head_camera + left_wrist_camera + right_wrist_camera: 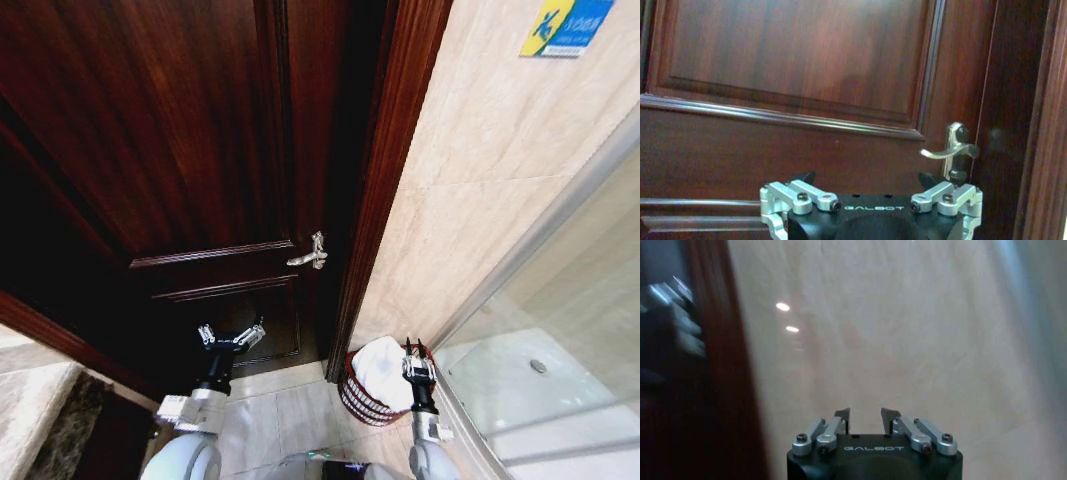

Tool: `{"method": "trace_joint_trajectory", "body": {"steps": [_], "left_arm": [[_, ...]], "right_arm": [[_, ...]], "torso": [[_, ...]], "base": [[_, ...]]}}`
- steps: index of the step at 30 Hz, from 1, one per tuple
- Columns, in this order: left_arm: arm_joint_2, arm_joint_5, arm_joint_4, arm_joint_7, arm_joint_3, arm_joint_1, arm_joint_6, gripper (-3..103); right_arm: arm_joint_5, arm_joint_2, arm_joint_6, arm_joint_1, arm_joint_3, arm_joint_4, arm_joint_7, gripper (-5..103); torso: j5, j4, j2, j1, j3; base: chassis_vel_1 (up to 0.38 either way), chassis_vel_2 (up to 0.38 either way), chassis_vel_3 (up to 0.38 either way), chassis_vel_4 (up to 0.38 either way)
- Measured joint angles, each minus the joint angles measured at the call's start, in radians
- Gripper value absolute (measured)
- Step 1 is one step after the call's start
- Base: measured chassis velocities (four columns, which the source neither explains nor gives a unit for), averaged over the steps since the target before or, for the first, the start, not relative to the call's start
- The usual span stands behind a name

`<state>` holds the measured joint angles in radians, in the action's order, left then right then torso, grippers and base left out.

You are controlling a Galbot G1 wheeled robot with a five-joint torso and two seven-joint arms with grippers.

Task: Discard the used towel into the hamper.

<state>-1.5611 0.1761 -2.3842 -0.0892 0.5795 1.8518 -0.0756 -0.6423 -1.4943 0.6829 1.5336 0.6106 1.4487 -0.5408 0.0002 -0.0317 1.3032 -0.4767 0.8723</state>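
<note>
Two tools are raised side by side over a pale tiled floor (290,415) in a narrow bathroom corner. Nearest the camera, the left tool (231,337) stands with its fingers spread wide apart and holds nothing; it faces a dark wooden door (180,150) that is shut, with its silver lever handle (310,255) higher up and toward the door's right edge. In the left wrist view the same handle (948,150) sits just above and to one side of the left tool's spread fingers (943,192), apart from them.

The right tool (418,348) is upright, its fingers parted by a narrow gap with nothing between them, and it hovers directly over the hamper (358,398). The hamper, a round reddish-brown ribbed basket, stands on the floor in the corner where the door frame (385,190) meets the beige tiled wall (470,190). A white towel (384,368) is heaped inside, bulging above the rim, just beside and below the right tool; whether they touch cannot be told.

Open floor lies only between the two arms. A glass shower screen (560,330) closes the right side, with the white shower tray (510,375) behind it, and a blue and yellow sign (565,25) is fixed high on the wall.
</note>
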Motion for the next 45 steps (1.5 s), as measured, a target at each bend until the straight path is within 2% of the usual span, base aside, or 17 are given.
{"method": "trace_joint_trajectory", "body": {"steps": [2,5,10,11,13,14,16,17,23,25,26,27,29,33,34,35,45], "left_arm": [[0.000,0.000,0.000,0.000,0.000,0.000,0.000,100],[0.000,0.000,0.000,0.000,0.000,0.000,0.000,100],[0.000,0.000,0.000,0.000,0.000,0.000,0.000,100],[0.000,0.000,0.000,0.000,0.000,0.000,0.000,100],[0.000,0.000,0.000,0.000,0.000,0.000,0.000,100],[0.000,0.000,0.000,0.000,0.000,0.000,0.000,100],[0.000,0.000,0.000,0.000,0.000,0.000,0.000,100],[0.000,0.000,0.000,0.000,0.000,0.000,0.000,100],[0.000,0.000,0.000,0.000,0.000,0.000,0.000,100],[0.000,0.000,0.000,0.000,0.000,0.000,0.000,100],[0.000,0.000,0.000,0.000,0.000,0.000,0.000,100],[0.000,0.000,0.000,0.000,0.000,0.000,0.000,100],[0.000,0.000,0.000,0.000,0.000,0.000,0.000,100],[0.000,0.000,0.000,0.000,0.000,0.000,0.000,100],[0.000,0.000,0.000,0.000,0.000,0.000,0.000,100],[0.000,0.000,0.000,0.000,0.000,0.000,0.000,100],[0.000,0.000,0.000,0.000,0.000,0.000,0.000,100]], "right_arm": [[-0.144,0.015,-0.058,0.020,-0.002,-0.007,-0.184,33],[-0.167,0.011,-0.075,0.025,-0.002,-0.014,-0.239,33],[-0.157,-0.003,-0.069,0.020,-0.002,-0.021,-0.241,33],[-0.109,-0.009,-0.047,0.013,-0.001,-0.026,-0.188,33],[0.070,-0.033,-0.040,0.005,0.024,-0.024,0.016,33],[0.070,-0.033,-0.040,0.005,0.024,-0.024,0.016,33],[0.172,-0.034,-0.095,0.019,0.029,0.011,0.171,33],[0.194,-0.033,-0.106,0.021,0.032,0.017,0.205,33],[0.277,-0.041,-0.124,0.006,0.057,0.006,0.271,33],[0.309,-0.041,-0.169,0.005,0.061,0.008,0.291,33],[0.333,-0.040,-0.225,-0.004,0.070,0.004,0.295,33],[0.333,-0.040,-0.225,-0.004,0.070,0.004,0.295,33],[0.377,-0.032,-0.341,-0.059,0.106,-0.042,0.273,33],[0.424,-0.025,-0.444,-0.146,0.140,-0.108,0.261,33],[0.424,-0.025,-0.444,-0.146,0.140,-0.108,0.261,33],[0.433,-0.018,-0.496,-0.192,0.143,-0.144,0.263,33],[0.487,0.004,-0.645,-0.370,0.122,-0.329,0.287,33]], "torso": [[-0.0005,0.0003,0.000,0.000,0.000],[-0.0002,0.0003,0.000,0.000,0.000],[-0.0001,0.0002,0.000,0.000,0.000],[-0.0005,0.0002,0.000,0.000,0.000],[0.0001,-0.0001,0.000,0.000,0.000],[0.0001,-0.0001,0.000,0.000,0.000],[-0.0007,0.0003,0.000,0.000,0.000],[-0.0008,0.0003,0.000,0.000,0.000],[-0.0002,0.0001,0.000,0.000,0.000],[-0.0003,0.0002,0.000,0.000,0.000],[-0.0003,0.0005,0.000,0.000,0.000],[-0.0003,0.0005,0.000,0.000,0.000],[-0.0003,0.0003,0.000,0.000,0.000],[-0.0002,0.0001,0.000,0.000,0.000],[-0.0002,0.0001,0.000,0.000,0.000],[-0.0002,0.0001,0.000,0.000,0.000],[-0.0001,0.0001,0.000,0.000,0.000]], "base": [[0.000,0.000,0.000,0.000],[0.000,0.000,0.000,0.000],[0.000,0.000,0.000,0.000],[0.000,0.000,0.000,0.000],[0.000,0.000,0.000,0.000],[0.000,0.000,0.000,0.000],[0.000,0.000,0.000,0.000],[0.000,0.000,0.000,0.000],[0.000,0.000,0.000,0.000],[0.000,0.000,0.000,0.000],[0.000,0.000,0.000,0.000],[0.000,0.000,0.000,0.000],[0.000,0.000,0.000,0.000],[0.000,0.000,0.000,0.000],[0.000,0.000,0.000,0.000],[0.000,0.000,0.000,0.000],[0.000,0.000,0.000,0.000]]}}
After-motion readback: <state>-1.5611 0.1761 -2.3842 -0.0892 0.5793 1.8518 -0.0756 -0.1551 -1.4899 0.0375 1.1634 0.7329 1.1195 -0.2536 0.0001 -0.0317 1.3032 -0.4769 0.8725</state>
